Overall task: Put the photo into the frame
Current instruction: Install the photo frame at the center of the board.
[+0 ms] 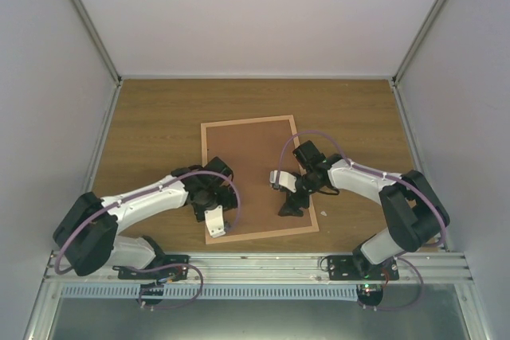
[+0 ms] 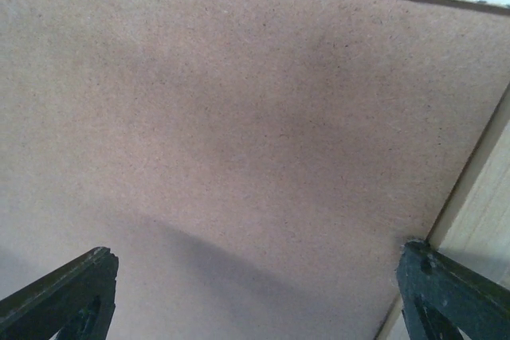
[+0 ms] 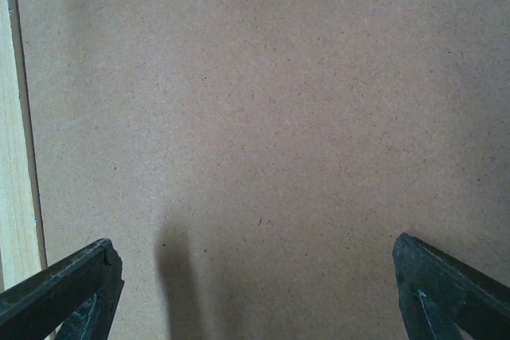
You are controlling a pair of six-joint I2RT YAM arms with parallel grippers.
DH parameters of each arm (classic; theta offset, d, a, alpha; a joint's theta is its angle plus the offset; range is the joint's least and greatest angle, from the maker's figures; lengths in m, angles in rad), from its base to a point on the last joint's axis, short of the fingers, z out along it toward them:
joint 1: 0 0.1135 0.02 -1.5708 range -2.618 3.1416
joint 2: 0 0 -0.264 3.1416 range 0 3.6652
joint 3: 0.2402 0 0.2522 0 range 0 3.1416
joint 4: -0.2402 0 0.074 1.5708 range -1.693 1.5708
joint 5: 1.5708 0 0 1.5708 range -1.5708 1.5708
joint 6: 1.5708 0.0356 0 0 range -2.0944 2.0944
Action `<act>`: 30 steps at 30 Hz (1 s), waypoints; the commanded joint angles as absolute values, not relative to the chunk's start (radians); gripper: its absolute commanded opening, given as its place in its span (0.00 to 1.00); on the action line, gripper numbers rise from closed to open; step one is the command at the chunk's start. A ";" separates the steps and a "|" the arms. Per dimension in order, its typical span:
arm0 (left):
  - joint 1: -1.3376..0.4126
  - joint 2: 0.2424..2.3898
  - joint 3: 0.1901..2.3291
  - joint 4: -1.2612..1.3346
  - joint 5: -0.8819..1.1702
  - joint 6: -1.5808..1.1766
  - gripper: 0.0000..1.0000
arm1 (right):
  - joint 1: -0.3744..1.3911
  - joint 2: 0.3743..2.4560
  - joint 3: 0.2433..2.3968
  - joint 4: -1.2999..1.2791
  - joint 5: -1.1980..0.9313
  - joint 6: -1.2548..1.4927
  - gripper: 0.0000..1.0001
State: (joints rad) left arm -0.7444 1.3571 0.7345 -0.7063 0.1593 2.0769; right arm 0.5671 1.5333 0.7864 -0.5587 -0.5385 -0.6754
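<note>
the frame (image 1: pixel 247 120) lies flat, back side up, in the middle of the tabletop (image 1: pixel 159 117), its long sides running away from the arms. a plain brown backing board (image 1: pixel 255 157) fills it inside the pale wood rails. the photo shows in no view, and whether it lies under the board cannot be told.

both sets of jaws are spread wide, holding nothing. the left jaws hang over the near left part of the board, and in the left wrist view one fingertip (image 2: pixel 446 292) sits right at the seam between the board and a rail (image 2: pixel 486 212). the right jaws hover over the board's right half, with a rail (image 3: pixel 16 197) at the left edge of that view.

the frame looks rigid but light, and its thin rails probably would not take much squeezing. the board looks stiff, matt and grippy, yet it sits nearly flush, so there is no face to pinch. the likeliest hold is at an edge, one finger worked into the seam. pressing down risks whatever lies beneath.
</note>
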 commanded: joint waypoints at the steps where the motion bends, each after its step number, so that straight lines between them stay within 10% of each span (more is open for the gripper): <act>1: -0.742 1.387 0.604 -0.624 0.104 2.144 0.95 | 0.565 1.585 0.759 -0.574 -0.489 -0.660 0.93; 30: -0.720 1.576 0.693 -0.566 0.208 2.123 0.93 | 0.565 1.601 0.763 -0.579 -0.498 -0.661 0.93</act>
